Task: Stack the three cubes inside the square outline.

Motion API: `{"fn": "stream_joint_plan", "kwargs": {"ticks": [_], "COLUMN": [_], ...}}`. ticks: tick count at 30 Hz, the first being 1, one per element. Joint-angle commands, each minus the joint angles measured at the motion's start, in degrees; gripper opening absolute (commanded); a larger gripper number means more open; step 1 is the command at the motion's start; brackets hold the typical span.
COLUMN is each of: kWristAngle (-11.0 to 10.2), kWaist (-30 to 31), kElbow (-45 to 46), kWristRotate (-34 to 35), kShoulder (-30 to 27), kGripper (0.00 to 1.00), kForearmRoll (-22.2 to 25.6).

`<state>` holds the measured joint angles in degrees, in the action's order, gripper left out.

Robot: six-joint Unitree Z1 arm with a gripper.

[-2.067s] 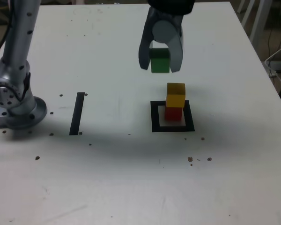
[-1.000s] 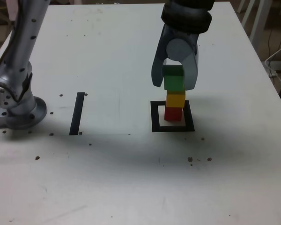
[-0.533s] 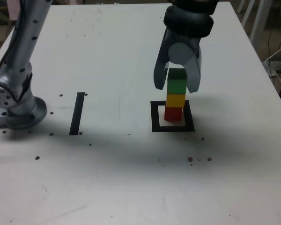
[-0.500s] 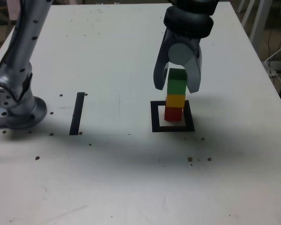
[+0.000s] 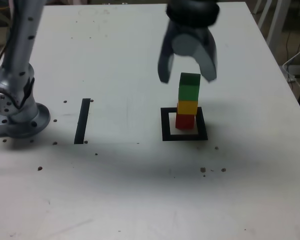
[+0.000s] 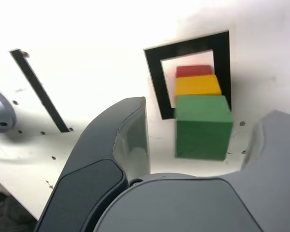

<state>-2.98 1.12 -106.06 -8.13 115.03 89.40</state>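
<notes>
The arm (image 5: pixel 24 37) is silvery grey and tubular, marked with small dark spots, and a black cable (image 5: pixel 9 47) runs along it. Its base (image 5: pixel 22 122) is grey and rounded, with a broad disc-like foot and dark dots on a round joint cover. The wrist (image 5: pixel 192 11) is black and bulky. The gripper (image 6: pixel 205 140) is matt grey, its two fingers (image 6: pixel 99 140) broad and curved, with thin dark seams around smooth panels and paler, glossier inner faces.
</notes>
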Motion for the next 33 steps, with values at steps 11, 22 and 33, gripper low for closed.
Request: {"fn": "stream_joint_plan", "kwargs": {"ticks": [11,22,33], "kWristAngle": [-0.67,2.77,4.93], "kWaist": [-1.31,-3.97,-4.11], "kElbow": [20.85,47.96,59.24], "kWristRotate": [3.98,4.53,4.62], "kShoulder": [-12.09,-20.29,-22.40], "kGripper": [1.00,1.00,1.00], "kForearmRoll": [-4.29,-21.75,-28.95]}}
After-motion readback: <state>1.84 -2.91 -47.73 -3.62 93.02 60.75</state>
